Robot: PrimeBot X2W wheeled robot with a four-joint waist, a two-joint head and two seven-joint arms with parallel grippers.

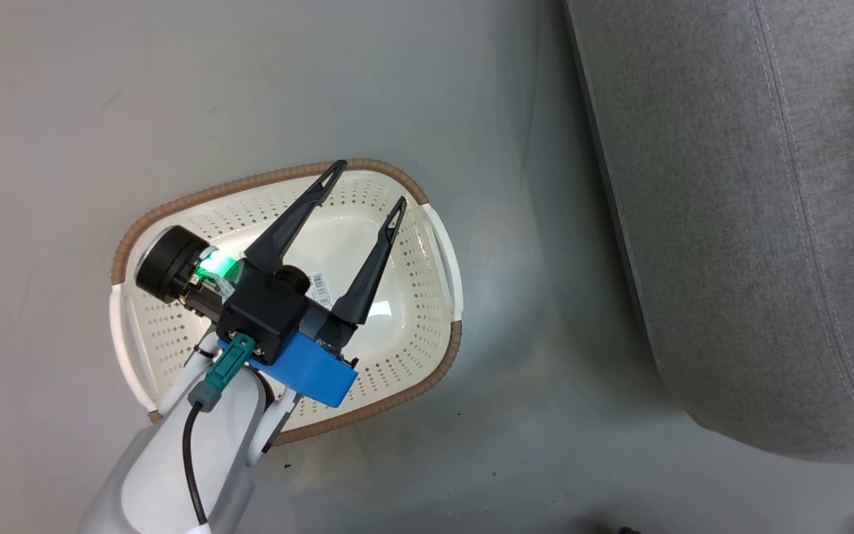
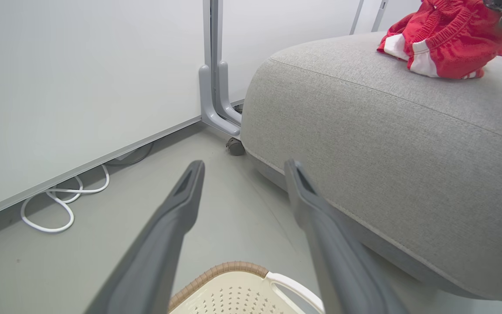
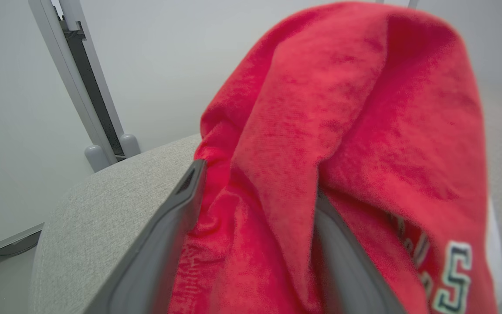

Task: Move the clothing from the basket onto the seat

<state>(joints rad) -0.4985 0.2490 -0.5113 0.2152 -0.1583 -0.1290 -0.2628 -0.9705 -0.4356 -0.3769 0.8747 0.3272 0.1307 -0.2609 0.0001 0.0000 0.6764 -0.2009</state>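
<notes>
The left hand (image 1: 370,183) hangs over the basket (image 1: 167,334) with its two dark fingers spread wide and nothing between them. The basket stands on the pale grey floor (image 1: 175,89). Its perforated inside is bare of garments, and a barcode label (image 1: 320,288) shows on the bottom beneath the hand. In the left wrist view the fingertips point past the basket's brown rim toward the foot of a grey post (image 2: 216,100) at the wall.

The seat (image 1: 731,222) lies to the right of the basket, near it but not touching, with its seam line running along the cushion. The clothing (image 2: 447,39) sits bunched on top of the seat, well in from the rounded edge nearest the basket, and its white trim bands show at the front of the heap.

The right hand (image 3: 255,183) is at that heap, with its fingers standing wide apart. Red fabric lies between them and drapes over the right-side finger, hiding its tip. The jaws do not pinch the cloth. White and dark lettering (image 3: 451,279) shows on the fabric low at the right of that view. The grey cushion lies directly beneath the left-side finger.
</notes>
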